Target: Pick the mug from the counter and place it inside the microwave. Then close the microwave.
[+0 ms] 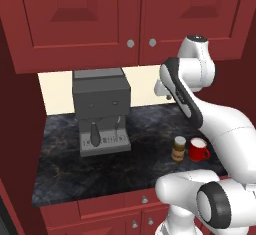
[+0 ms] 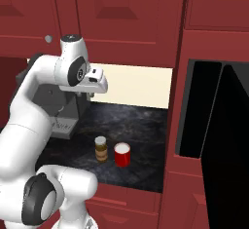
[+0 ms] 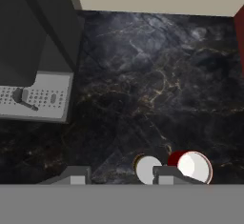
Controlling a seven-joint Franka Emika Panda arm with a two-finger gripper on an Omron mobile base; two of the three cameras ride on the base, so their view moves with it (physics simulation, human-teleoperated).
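Counter [image 1: 100, 171] with unlabelled red mug [image 1: 199, 150]

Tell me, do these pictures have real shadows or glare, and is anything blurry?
Left base view: flat, even light, only a soft shadow under the grey coffee machine. Right base view: the black microwave opening is featureless dark, no glare. Hand view: the small red mug and brown pale-lidded jar look soft and pixelated.

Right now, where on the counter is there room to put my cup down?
The counter is bare in front of the coffee machine, and between it and the brown jar. It's crowded at the right front, where the jar and red mug stand close together.
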